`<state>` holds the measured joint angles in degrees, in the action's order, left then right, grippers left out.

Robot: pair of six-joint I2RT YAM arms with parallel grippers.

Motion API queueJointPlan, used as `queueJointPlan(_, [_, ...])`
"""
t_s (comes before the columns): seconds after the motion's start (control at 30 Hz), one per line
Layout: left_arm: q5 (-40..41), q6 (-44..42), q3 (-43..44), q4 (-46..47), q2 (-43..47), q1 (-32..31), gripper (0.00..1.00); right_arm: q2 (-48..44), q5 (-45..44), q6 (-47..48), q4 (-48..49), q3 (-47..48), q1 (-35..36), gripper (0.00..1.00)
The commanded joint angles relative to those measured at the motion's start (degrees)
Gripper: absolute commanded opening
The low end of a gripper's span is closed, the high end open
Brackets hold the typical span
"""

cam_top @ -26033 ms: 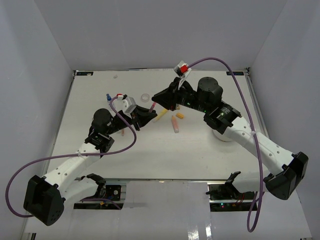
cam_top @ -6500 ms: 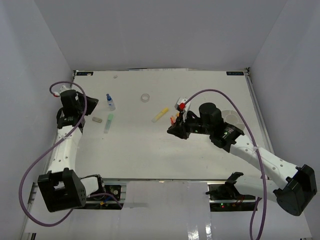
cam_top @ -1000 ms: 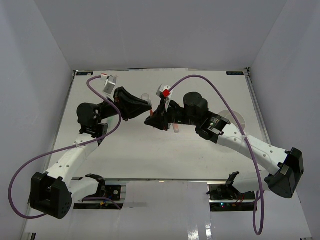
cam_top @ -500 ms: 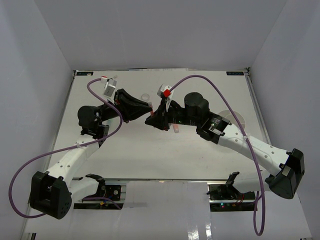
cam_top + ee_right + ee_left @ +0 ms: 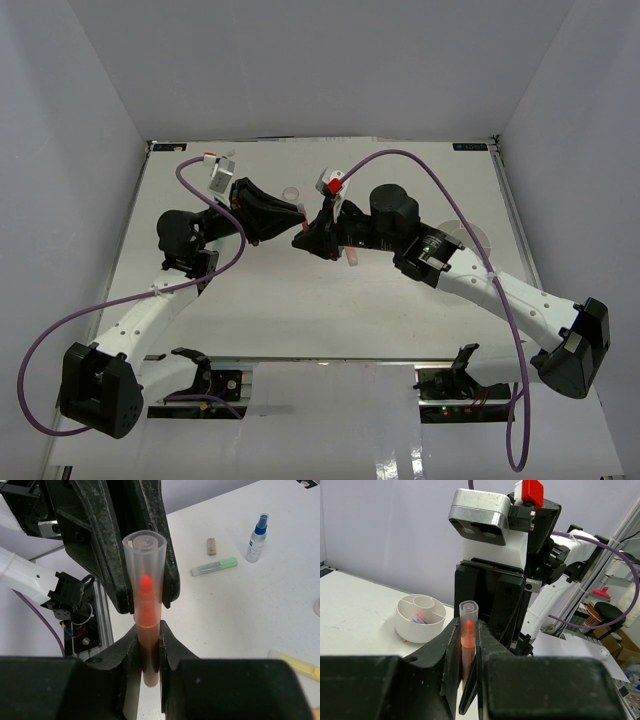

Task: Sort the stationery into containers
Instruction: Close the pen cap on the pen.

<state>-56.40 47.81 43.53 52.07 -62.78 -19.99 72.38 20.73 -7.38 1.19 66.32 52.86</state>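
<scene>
Container first: the round white tub [image 5: 420, 626] stands on the table [image 5: 300, 310], divided inside by a central ring and radial walls. One outer compartment holds a few small pieces [image 5: 418, 618], blue and pinkish-red, too small for me to identify. From above, my right arm covers part of the tub's rim. Well to the left of the tub, and raised off the table, I hold one orange marker [image 5: 145, 615] in both grippers. It stands roughly upright, its clear cap [image 5: 144, 555] on top with the orange tip showing through. My right gripper [image 5: 147, 631] is closed narrow on the orange barrel below the cap, one finger on each side. My left gripper [image 5: 466, 630] faces it from the opposite side and is likewise closed narrow on the same marker, its fingers flanking the cap end. Whether the cap is seated or loose I cannot tell. Farther from the tub than the marker, a green highlighter [image 5: 215, 566] and a small eraser [image 5: 211, 546] lie on the table, and a blue-capped spray bottle [image 5: 256, 537] stands upright, each apart from the others. A yellow marker [image 5: 295, 664] lies nearer the held marker. A clear tape ring [image 5: 291, 192] lies just beyond the two grippers. A pinkish pen [image 5: 351, 258] lies between the held marker and the tub, beneath my right arm.
</scene>
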Motion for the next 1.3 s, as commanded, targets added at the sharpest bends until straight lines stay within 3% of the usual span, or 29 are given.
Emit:
queueJointPlan(0.0, [-5.65,-1.23,-1.95,-6.46,0.47,0.04,0.0,-3.74,-2.28,1.14,10.76,4.95,-1.79,0.08])
queueJointPlan(1.03, [-3.45,-5.01,-5.47,-7.34,-1.73,-3.48,0.0,-3.3,-1.22,0.78,16.65,10.49,-4.87,0.08])
queueJointPlan(1.27, [-3.71,-8.0,-4.86,-11.55,-2.25,-4.01,0.0,-3.38,-0.52,0.52,17.44,11.54,-5.49,0.08])
